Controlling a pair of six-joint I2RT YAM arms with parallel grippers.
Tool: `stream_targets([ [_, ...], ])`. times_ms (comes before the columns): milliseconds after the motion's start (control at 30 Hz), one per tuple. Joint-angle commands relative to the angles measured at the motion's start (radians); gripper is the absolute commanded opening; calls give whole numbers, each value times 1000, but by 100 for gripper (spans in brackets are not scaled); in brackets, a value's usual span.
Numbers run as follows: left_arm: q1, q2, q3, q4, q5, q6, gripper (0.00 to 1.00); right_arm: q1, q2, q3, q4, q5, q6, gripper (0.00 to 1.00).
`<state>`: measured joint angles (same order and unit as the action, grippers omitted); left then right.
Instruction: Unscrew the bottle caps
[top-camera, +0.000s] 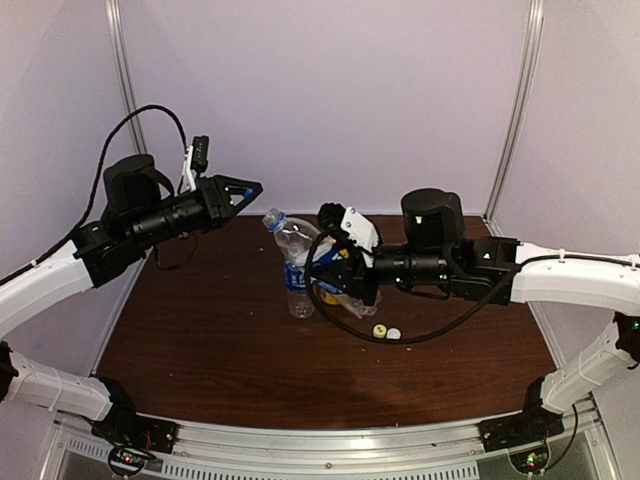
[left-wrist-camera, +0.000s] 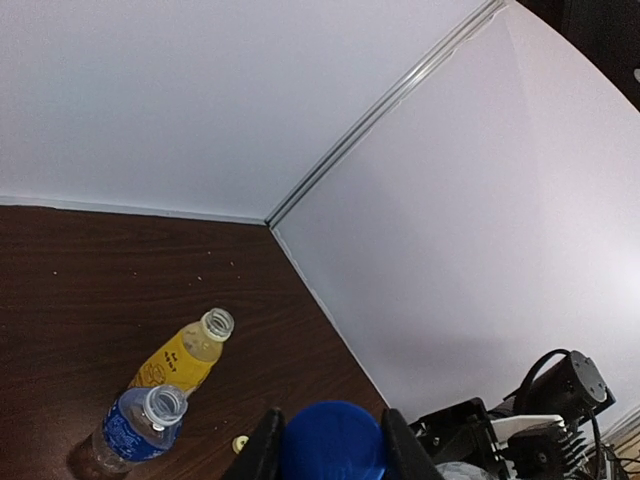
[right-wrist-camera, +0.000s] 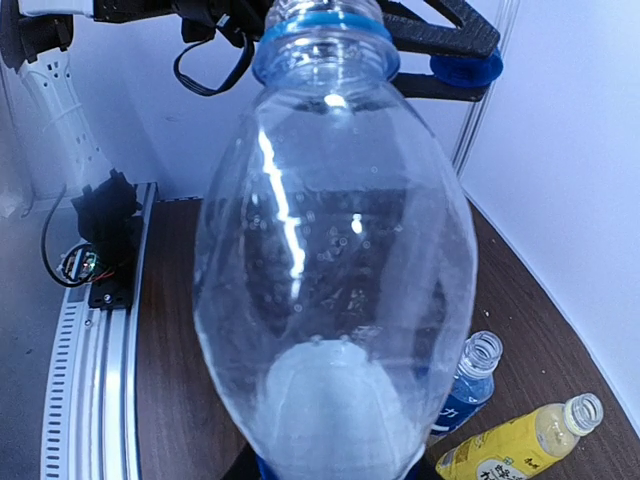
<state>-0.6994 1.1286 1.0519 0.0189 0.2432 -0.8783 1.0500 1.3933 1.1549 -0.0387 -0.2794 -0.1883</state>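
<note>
One yellow cap (top-camera: 380, 330), white cap (top-camera: 394, 334) on dark wood table (top-camera: 200, 340); white walls (top-camera: 330, 90).

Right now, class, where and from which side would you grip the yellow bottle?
Probably its mid-body, from the side, jaws across its width: the yellow bottle stands upright on the table, round flanks exposed, with the short clear bottle close beside it.

The tall clear bottle (right-wrist-camera: 335, 260), uncapped, filled the view; at lower right were the short clear bottle (right-wrist-camera: 468, 388) and yellow bottle (right-wrist-camera: 520, 440).
</note>
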Motion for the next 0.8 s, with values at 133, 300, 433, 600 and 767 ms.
stream_targets([
  [133,-3,-38,12,-9,-13,241,24,-8,-67,3,6,-24,64,26],
  [300,-35,-27,-31,-115,46,423,24,-71,-122,22,-16,83,176,27],
  [433,-126,2,-109,-115,29,522,24,-141,-150,39,-52,155,290,27],
  [600,-269,112,-156,-39,-49,610,24,-212,-177,47,-117,261,369,28],
  [767,-375,310,-137,42,-119,700,24,-290,-197,48,-180,275,443,28],
])
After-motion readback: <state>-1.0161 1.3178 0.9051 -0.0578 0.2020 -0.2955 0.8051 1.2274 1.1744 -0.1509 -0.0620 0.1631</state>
